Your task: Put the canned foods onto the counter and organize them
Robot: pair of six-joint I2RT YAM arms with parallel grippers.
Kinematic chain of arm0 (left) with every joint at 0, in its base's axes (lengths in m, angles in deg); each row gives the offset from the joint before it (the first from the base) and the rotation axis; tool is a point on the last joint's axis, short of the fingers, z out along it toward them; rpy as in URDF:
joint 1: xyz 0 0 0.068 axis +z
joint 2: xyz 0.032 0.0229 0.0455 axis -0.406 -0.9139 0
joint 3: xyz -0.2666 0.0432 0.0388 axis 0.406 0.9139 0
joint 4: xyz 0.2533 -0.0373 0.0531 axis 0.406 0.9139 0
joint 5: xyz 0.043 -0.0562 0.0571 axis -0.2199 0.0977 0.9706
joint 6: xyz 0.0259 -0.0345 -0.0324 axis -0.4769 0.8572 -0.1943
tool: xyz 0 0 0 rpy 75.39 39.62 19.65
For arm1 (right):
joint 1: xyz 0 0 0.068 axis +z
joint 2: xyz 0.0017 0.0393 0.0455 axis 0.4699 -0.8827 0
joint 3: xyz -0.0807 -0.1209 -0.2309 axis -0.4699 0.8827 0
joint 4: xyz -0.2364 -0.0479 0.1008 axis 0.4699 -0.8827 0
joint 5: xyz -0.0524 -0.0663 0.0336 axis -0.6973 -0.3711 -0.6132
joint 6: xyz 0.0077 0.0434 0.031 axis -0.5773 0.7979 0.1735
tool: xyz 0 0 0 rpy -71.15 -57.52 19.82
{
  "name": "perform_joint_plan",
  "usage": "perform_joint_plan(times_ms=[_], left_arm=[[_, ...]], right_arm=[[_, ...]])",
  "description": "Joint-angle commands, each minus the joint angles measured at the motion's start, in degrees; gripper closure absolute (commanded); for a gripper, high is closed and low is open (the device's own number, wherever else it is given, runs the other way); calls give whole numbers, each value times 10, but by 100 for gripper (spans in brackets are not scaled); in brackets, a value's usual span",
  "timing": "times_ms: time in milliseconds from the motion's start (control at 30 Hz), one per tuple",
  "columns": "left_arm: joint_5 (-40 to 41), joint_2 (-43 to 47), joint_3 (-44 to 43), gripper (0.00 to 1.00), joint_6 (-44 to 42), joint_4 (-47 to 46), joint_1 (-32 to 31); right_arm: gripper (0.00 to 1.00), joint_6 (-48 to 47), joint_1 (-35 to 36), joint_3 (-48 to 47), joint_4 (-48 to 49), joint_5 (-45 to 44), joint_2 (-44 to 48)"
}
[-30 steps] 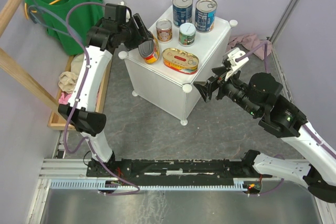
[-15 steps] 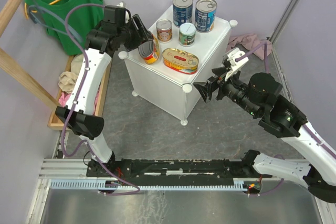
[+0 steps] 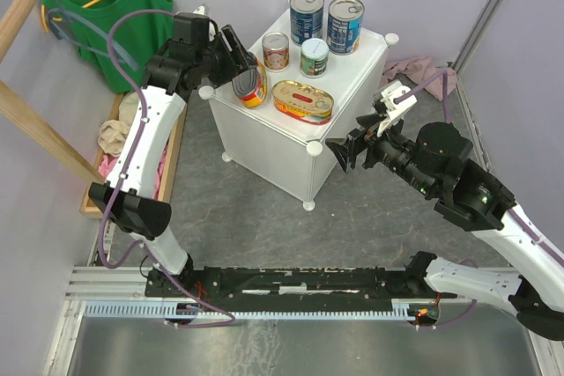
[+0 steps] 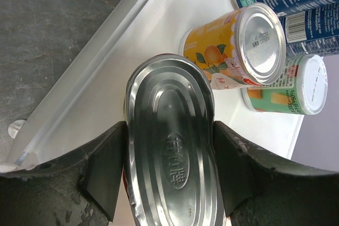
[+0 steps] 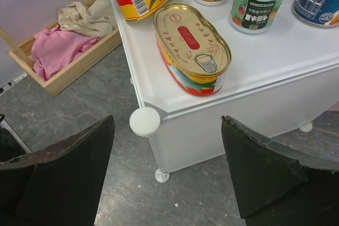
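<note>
The white cube counter (image 3: 357,72) carries two tall blue cans (image 3: 306,13) (image 3: 345,24), a small orange-red can (image 3: 276,51), a small green-white can (image 3: 314,56) and a flat oval red-yellow tin (image 3: 302,100). My left gripper (image 3: 242,74) is shut on the second oval tin (image 3: 253,83) and holds it tilted on edge over the counter's left corner. In the left wrist view its silvery face (image 4: 169,146) fills the space between my fingers (image 4: 106,168). I cannot tell whether it touches the top. My right gripper (image 3: 351,149) is open and empty beside the counter's near corner (image 5: 144,120).
A wooden tray of clothes (image 3: 113,143) lies on the floor left of the counter. A green shirt (image 3: 123,15) hangs on the wooden rack (image 3: 35,121) behind it. A pink cloth (image 3: 414,68) lies on the floor to the counter's right.
The left arm's elbow and upper links have shifted slightly left. The left gripper and its tin stay at almost the same spot. The right arm has barely moved.
</note>
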State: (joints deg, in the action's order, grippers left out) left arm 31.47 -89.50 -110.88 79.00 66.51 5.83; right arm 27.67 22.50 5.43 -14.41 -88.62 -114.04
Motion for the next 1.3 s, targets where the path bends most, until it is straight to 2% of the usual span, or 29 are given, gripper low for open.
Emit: perform_joint_plan(times_ms=[0, 500, 567, 600, 1267], left_arm=[[6, 10, 18, 29, 5, 26, -2], [84, 11, 15, 28, -34, 13, -30], [83, 13, 16, 12, -30, 11, -33], [84, 13, 16, 11, -30, 9, -33], [119, 87, 53, 11, -23, -48, -43]], right_arm=[[10, 1, 2, -23, 7, -13, -2], [11, -5, 2, -46, -2, -12, -31], [11, -6, 2, -47, -3, -12, -31], [11, -5, 1, -47, -4, -13, -33], [11, -17, 1, -75, -24, -23, -58]])
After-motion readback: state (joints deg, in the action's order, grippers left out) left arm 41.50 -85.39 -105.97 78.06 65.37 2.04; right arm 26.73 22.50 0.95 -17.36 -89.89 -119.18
